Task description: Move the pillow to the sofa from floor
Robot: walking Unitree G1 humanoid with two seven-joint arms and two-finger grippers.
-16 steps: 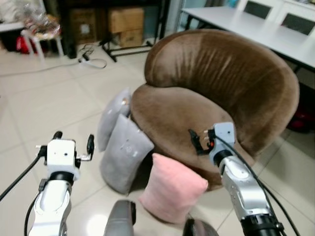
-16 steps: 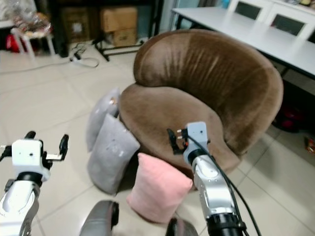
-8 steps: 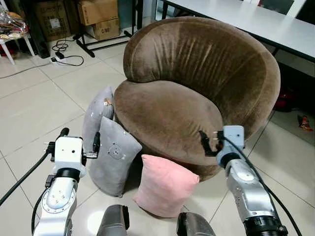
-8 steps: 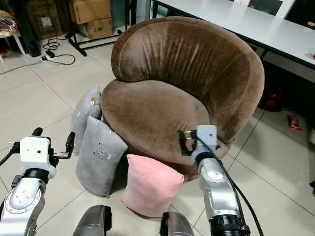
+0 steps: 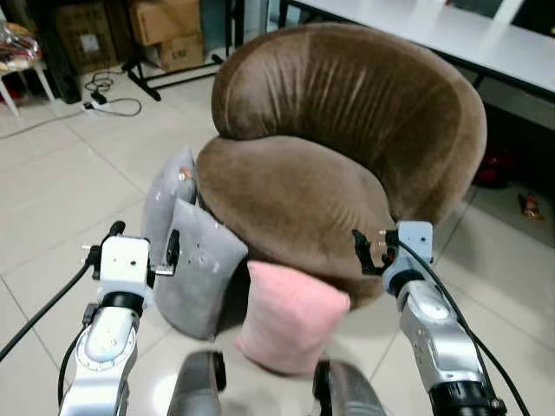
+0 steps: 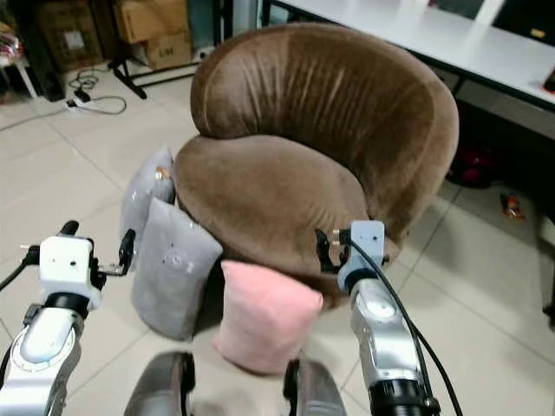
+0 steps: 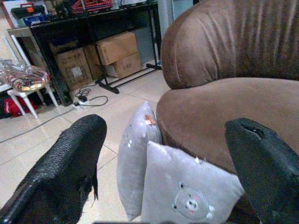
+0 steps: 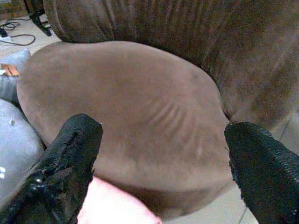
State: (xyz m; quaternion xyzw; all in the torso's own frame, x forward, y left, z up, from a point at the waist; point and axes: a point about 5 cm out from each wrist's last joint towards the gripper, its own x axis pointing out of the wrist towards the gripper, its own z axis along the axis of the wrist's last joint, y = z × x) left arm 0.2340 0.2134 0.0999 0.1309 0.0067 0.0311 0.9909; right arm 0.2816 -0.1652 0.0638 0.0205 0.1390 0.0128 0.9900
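A round brown sofa chair [image 5: 347, 130] stands ahead. Three pillows lean on its front from the floor: a pink pillow [image 5: 290, 316] in the middle, a grey pillow with a bear print [image 5: 198, 279] to its left, and a second grey pillow [image 5: 169, 201] behind that. My left gripper [image 5: 143, 244] is open, held up just left of the bear pillow [image 7: 189, 196]. My right gripper [image 5: 371, 251] is open in front of the seat cushion [image 8: 131, 107], above and right of the pink pillow [image 8: 112, 205]. Neither gripper holds anything.
Tiled floor [image 5: 61, 199] spreads to the left. Cardboard boxes [image 5: 160, 22] and a black rack stand at the back, with cables [image 5: 108, 104] on the floor. A white table [image 5: 486, 43] runs behind the chair on the right. Small red objects [image 5: 529, 205] lie on the floor at right.
The camera has shifted slightly; the chair and pillows sit a little higher in the picture. Both grippers stay raised and open, in much the same places.
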